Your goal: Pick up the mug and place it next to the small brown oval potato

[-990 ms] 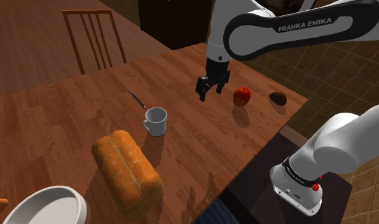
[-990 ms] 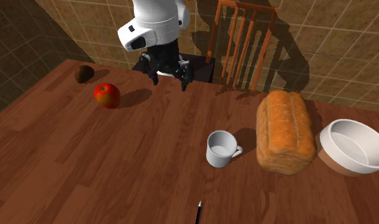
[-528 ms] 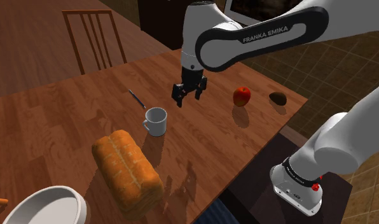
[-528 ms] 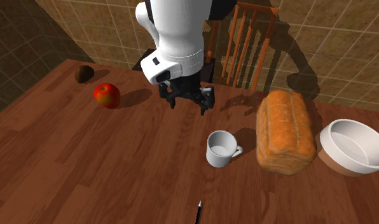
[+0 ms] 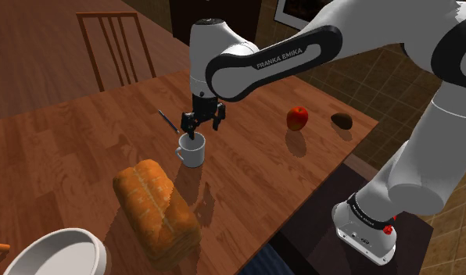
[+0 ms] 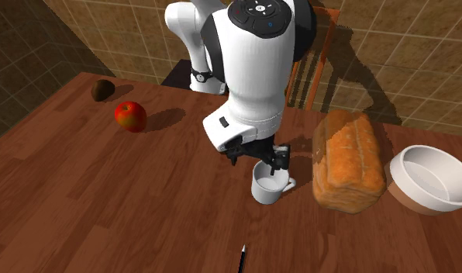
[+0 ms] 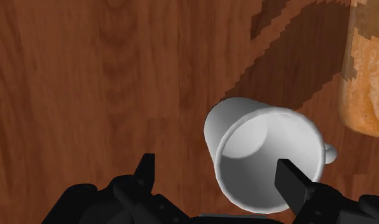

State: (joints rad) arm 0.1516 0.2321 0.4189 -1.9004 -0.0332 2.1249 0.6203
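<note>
Mug (image 5: 191, 148), white and upright, stands on a wooden table (image 5: 83, 148) in the shoulder view. The black hand (image 5: 201, 125) hangs just above the mug's rim with its fingers apart and holding nothing. A second ago the hand was well away from the mug, close to a red apple (image 5: 297, 118). It has since swept across the table to arrive over the mug. The small brown potato (image 5: 342, 120) lies beyond the apple, far from the mug, near the table's edge. A loaf of bread (image 5: 155, 208) lies near the mug on the opposite side.

In the second exterior view, the hand (image 6: 259, 159) sits directly over the mug (image 6: 270, 184), with the white arm rising behind it. The loaf (image 6: 347, 159) is just beside the mug. The apple (image 6: 130, 115) and potato (image 6: 102, 90) are well apart from the mug, toward the far corner.

In the wrist view, the open hand (image 7: 215, 167) straddles the mug (image 7: 264, 159): one finger is over its hollow, and the other is outside the wall opposite the handle. Neither finger touches it.

The approach looks nearly finished. The mug is not yet grasped, and the likely next step is to lower the hand and close it on that wall. The carry to the potato is still to come.
</note>
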